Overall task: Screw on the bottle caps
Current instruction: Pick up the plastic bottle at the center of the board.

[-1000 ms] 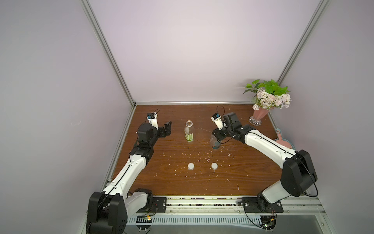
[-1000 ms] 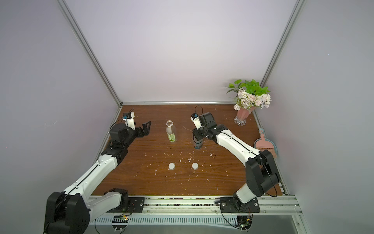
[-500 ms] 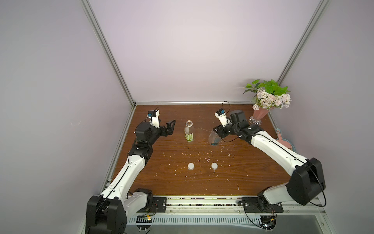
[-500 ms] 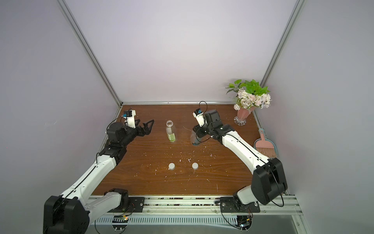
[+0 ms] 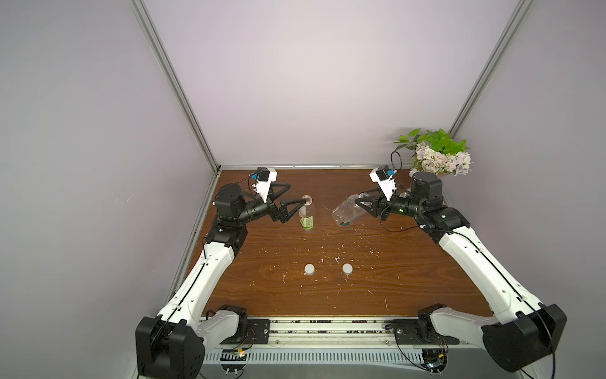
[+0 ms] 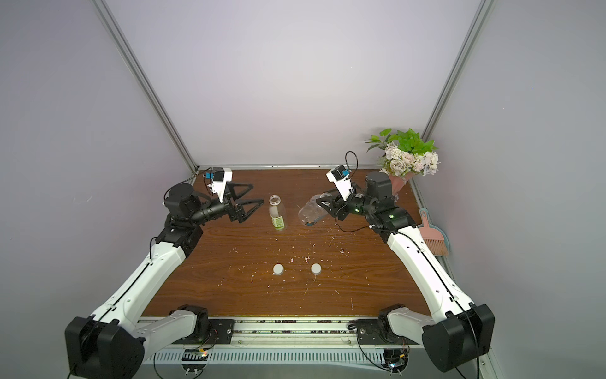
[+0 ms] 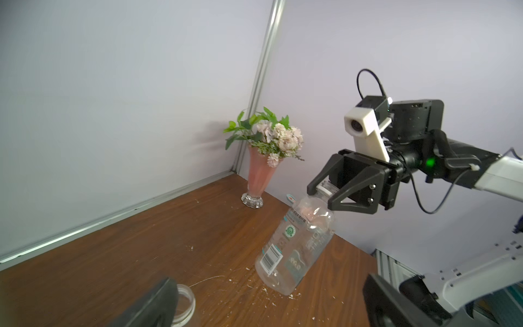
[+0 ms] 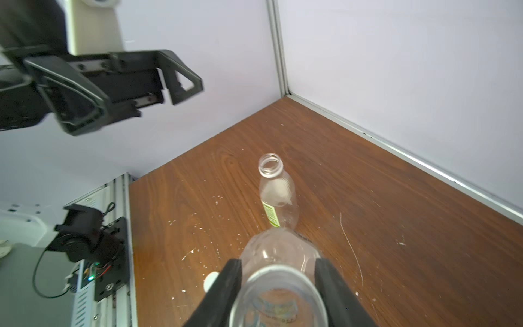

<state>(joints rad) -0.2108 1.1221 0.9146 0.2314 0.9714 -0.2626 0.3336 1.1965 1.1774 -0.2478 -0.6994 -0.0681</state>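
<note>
A nearly bare clear bottle (image 5: 346,213) is held tilted at its neck by the right gripper (image 5: 362,202), its base well above the wooden table (image 5: 410,279). The left gripper (image 5: 296,197) is seen with jaws spread wide just beside the open mouth of the upright yellow-green-labelled bottle (image 5: 307,219). Two white caps (image 5: 309,269) (image 5: 347,268) are found side by side, apart, nearer the table's front edge.

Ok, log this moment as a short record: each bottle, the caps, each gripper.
labelled bottle: upright, uncapped
bare bottle: tilted, uncapped, held up off the table
bottle caps: both loose on the table, side by side, apart from the bottles
left gripper: open, empty, near the labelled bottle's neck, not touching
right gripper: shut on the bare bottle's neck
</note>
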